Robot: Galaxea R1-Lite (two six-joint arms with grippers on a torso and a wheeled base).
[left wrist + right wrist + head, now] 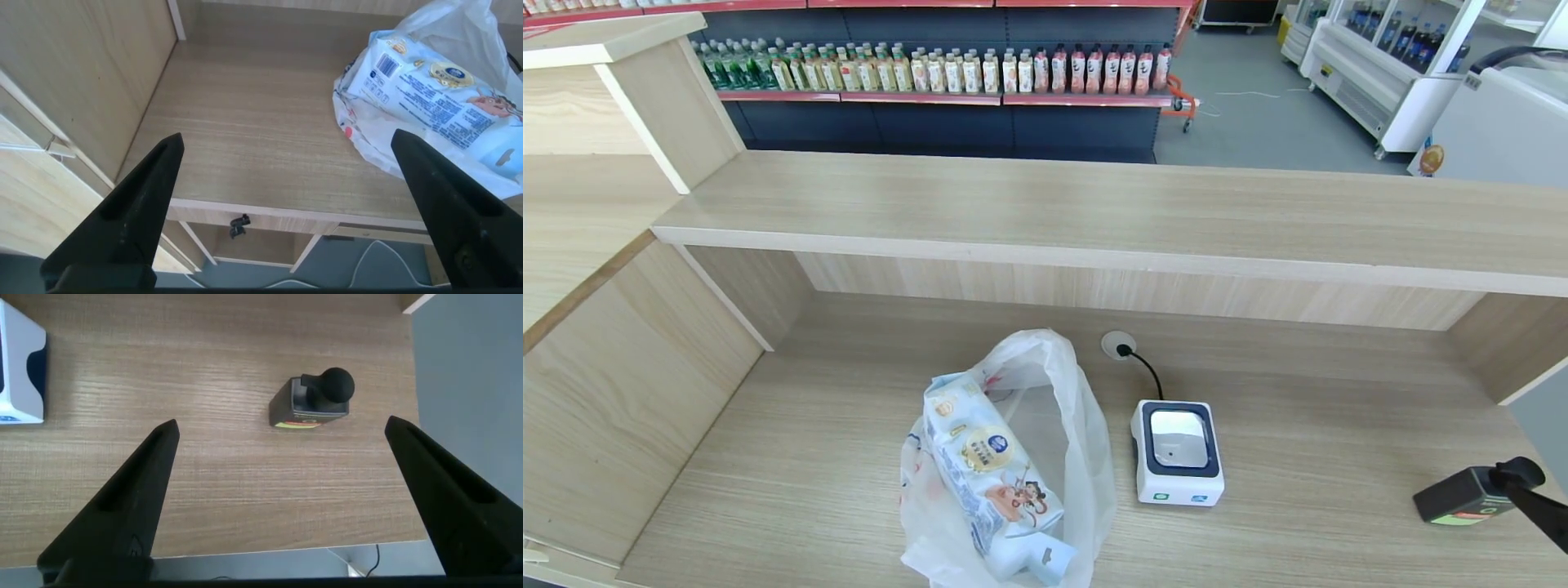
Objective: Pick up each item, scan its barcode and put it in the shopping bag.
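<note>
A translucent white shopping bag (pixel 1086 441) lies open on the lower wooden counter, with a blue-and-white soft pack (pixel 988 465) inside it. The white barcode scanner (pixel 1178 452) stands just right of the bag. A small dark bottle with a round black cap (pixel 1470 494) stands upright at the counter's right end. My right gripper (pixel 282 426) hangs open above the counter, a little short of that bottle (pixel 315 400), holding nothing. One of its fingers (pixel 1547 514) shows beside the bottle. My left gripper (pixel 286 139) is open and empty over the counter's near left edge, with the bag (pixel 359 122) off to one side.
The scanner's black cable (pixel 1147 367) runs to a grommet behind it. A raised wooden counter ledge (pixel 1094 212) borders the far side, and a side panel closes off the left end. Bare countertop lies between the scanner and the bottle.
</note>
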